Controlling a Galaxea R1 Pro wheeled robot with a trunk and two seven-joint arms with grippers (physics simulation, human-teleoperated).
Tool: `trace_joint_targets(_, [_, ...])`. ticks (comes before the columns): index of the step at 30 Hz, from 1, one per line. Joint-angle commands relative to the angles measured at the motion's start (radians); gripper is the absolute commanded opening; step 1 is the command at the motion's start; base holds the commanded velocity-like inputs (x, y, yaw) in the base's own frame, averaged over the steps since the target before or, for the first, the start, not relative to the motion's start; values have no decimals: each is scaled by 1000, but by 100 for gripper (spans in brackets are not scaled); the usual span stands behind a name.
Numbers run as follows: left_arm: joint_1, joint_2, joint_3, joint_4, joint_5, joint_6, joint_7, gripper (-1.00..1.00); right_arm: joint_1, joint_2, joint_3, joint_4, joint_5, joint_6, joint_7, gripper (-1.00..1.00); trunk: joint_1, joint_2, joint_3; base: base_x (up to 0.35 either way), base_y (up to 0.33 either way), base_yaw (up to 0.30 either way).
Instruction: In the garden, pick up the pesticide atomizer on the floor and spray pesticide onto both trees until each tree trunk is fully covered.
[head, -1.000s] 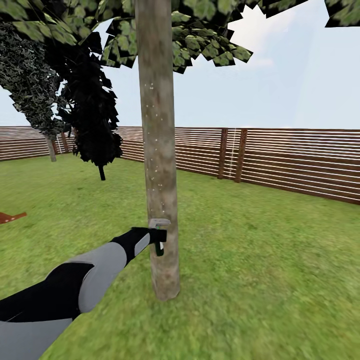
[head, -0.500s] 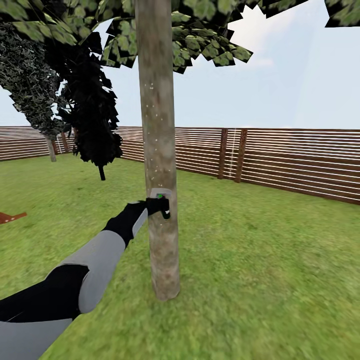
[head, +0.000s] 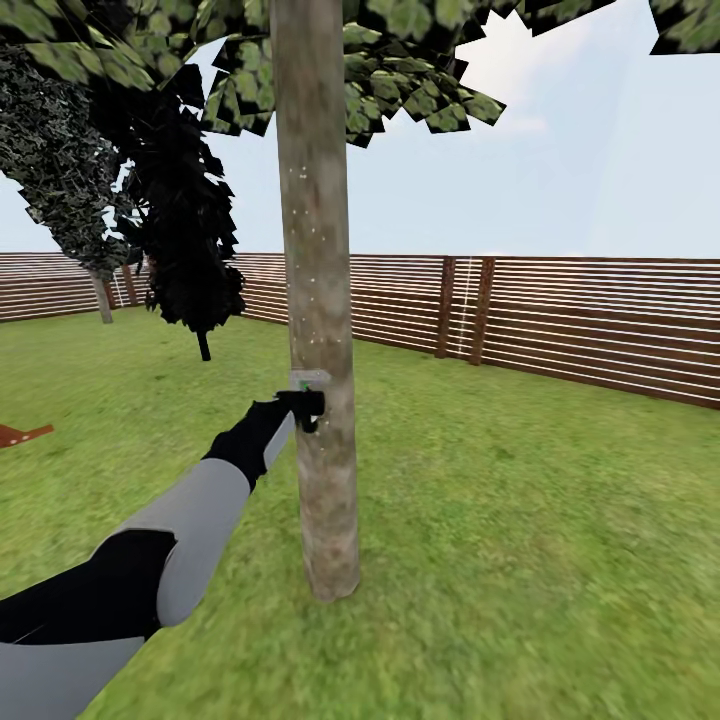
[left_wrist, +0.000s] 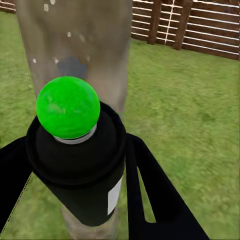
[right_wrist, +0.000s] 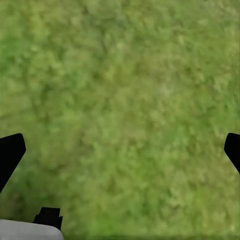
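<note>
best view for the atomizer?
Left wrist view: the atomizer, black body and green cap, sits large between the jaws against the trunk. Head view shows it tiny at the arm's end. Right wrist view: grass.

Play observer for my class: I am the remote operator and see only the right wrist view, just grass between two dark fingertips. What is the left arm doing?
Observer: The left gripper is shut on the atomizer, a black can with a green cap.
Operator: Where is it aimed?
Observer: At the tree trunk, from close by.
Operator: Any spray marks?
Observer: Pale specks dot the bark.
Operator: What lies beyond?
Observer: A slatted wooden fence.
</note>
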Motion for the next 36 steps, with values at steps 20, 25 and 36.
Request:
trace_joint_targets(20, [-161, 0, -3, -419, 239, 595, -19, -100, 0, 0, 9, -1, -7, -2, -3, 100, 0, -1, -2, 0, 0, 0])
trace_joint_targets(25, [-263, 0, -2, -417, 310, 661, -17, -100, 0, 0, 9, -1, -7, -2, -3, 100, 0, -1, -2, 0, 0, 0])
trace_joint_targets(36, [-385, 0, -1, -415, 351, 686, -18, -100, 0, 0, 9, -1, -7, -2, -3, 100, 0, -1, -2, 0, 0, 0])
